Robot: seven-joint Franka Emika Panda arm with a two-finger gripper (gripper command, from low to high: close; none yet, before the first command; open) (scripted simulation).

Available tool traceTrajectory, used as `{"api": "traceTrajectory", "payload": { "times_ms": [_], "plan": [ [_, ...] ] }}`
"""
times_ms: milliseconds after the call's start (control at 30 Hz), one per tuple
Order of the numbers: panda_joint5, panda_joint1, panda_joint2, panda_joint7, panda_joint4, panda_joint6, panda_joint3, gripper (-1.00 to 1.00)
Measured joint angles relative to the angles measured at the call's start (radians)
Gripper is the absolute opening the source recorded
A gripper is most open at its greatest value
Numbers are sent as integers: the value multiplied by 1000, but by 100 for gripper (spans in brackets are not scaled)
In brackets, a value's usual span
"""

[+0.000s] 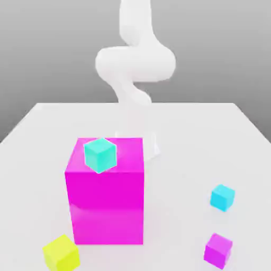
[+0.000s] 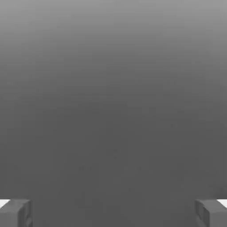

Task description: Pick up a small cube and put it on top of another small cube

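Observation:
Several small cubes show in the exterior view. A teal cube rests on top of a large magenta block, toward the exterior view's left of its top face. On the table lie a cyan cube, a small magenta cube and a yellow cube. In the hand view my gripper is open, its grey fingertips far apart with nothing between them, facing plain grey background. The white arm rises behind the magenta block.
The white table stretches out around the block, with its far edge behind the arm's base. The cyan and small magenta cubes sit at the exterior view's right, the yellow cube at its front left.

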Motion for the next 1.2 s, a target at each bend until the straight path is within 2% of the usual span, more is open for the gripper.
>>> {"api": "traceTrajectory", "payload": {
  "times_ms": [300, 500, 600, 667, 800, 900, 933, 1133, 1200],
  "plan": [
    [78, 198, 340, -96, -202, 220, 102, 0],
    [73, 300, 556, -118, -333, 364, 200, 0],
    [21, 356, 667, -94, -399, 436, 248, 0],
    [-47, 387, 742, -53, -437, 485, 254, 0],
    [-188, 456, 889, 45, -430, 595, 164, 0],
    [-246, 535, 997, 91, -409, 682, 71, 0],
    [-252, 550, 1017, 96, -405, 698, 55, -100],
    [-260, 556, 1027, 103, -403, 707, 48, -100],
    [-247, 532, 990, 92, -411, 677, 75, -100]
  ]
}}
